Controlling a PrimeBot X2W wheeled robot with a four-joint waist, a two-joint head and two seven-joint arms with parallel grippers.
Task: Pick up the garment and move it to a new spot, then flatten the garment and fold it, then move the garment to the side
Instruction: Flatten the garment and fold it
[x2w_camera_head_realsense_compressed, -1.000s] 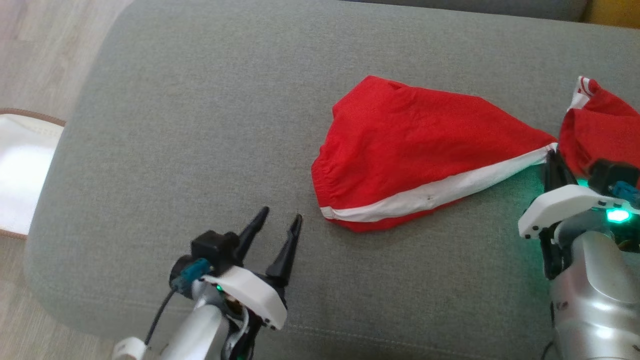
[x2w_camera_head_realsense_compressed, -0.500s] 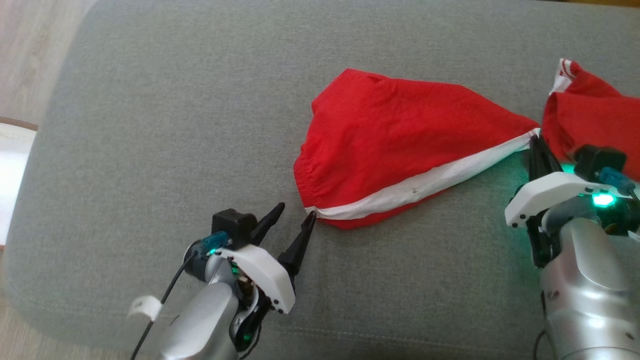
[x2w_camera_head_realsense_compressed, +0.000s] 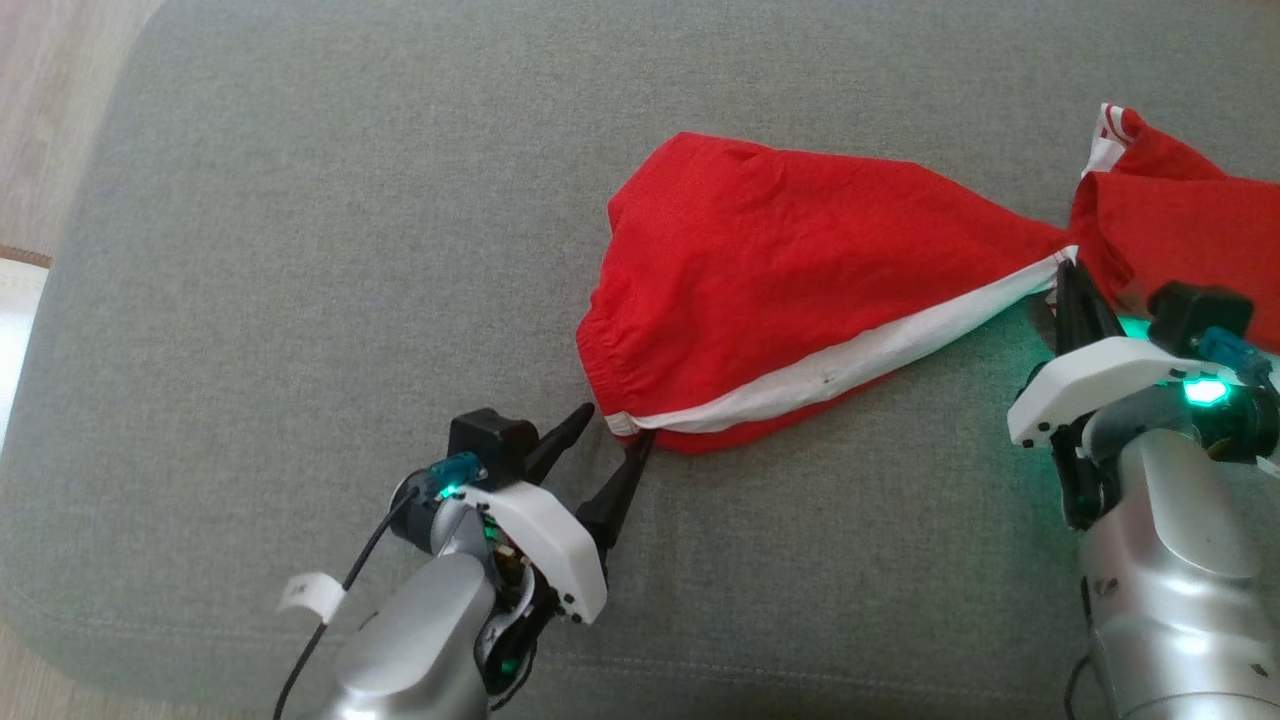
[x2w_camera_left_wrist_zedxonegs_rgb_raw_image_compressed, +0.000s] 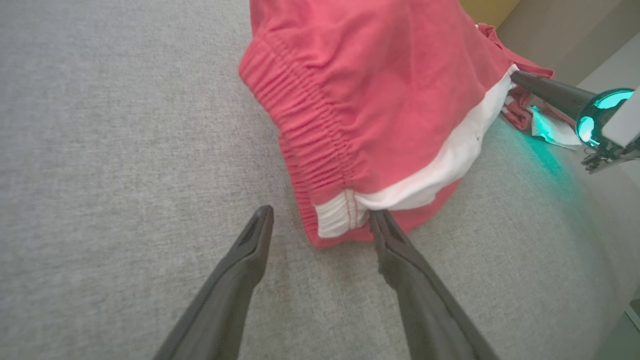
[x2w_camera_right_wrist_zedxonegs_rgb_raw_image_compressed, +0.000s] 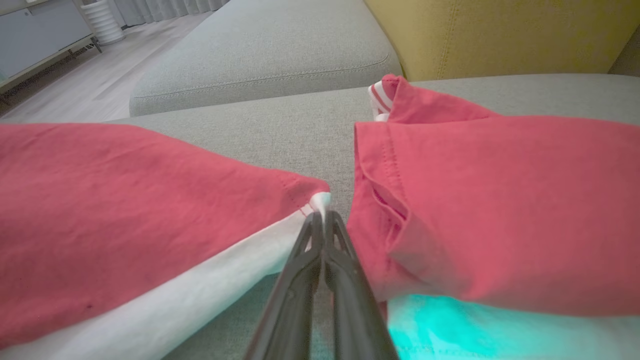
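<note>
Garment: red shorts (x2w_camera_head_realsense_compressed: 800, 270) with a white stripe (x2w_camera_head_realsense_compressed: 850, 365) lie on the grey sofa cushion (x2w_camera_head_realsense_compressed: 350, 250), in the right half of the head view.
Garment shape: the cloth narrows from a gathered waistband (x2w_camera_left_wrist_zedxonegs_rgb_raw_image_compressed: 305, 135) at the lower left to a thin point on the right. A second red part with a white-striped hem is bunched further right, past that point.
Left gripper: the left gripper (x2w_camera_head_realsense_compressed: 615, 425) is spread wide at the near corner of the waistband, where the stripe ends, and it has hold of nothing.
Left fingers: in the left wrist view one finger touches the cloth edge just under the stripe's end. The other finger rests over bare cushion just beside the waistband, apart from the cloth.
Right gripper: the right gripper (x2w_camera_right_wrist_zedxonegs_rgb_raw_image_compressed: 324, 215) has its two fingers pressed together on the narrow tip of the stripe, with a small white tuft of cloth showing above the fingertips.
Cloth at the right grip: the fabric runs taut from the pinched tip down toward the waistband, and the bunched red part sits just beside the fingers on their other side.
Light: a green light (x2w_camera_head_realsense_compressed: 1203, 390) on the right wrist casts a teal glow onto the cushion beneath the bunched part.
Surroundings: pale wood floor (x2w_camera_head_realsense_compressed: 50, 100) shows at the head view's upper left. In the right wrist view a yellow backrest (x2w_camera_right_wrist_zedxonegs_rgb_raw_image_compressed: 500, 35) and a second grey cushion (x2w_camera_right_wrist_zedxonegs_rgb_raw_image_compressed: 265, 55) stand behind the garment.
</note>
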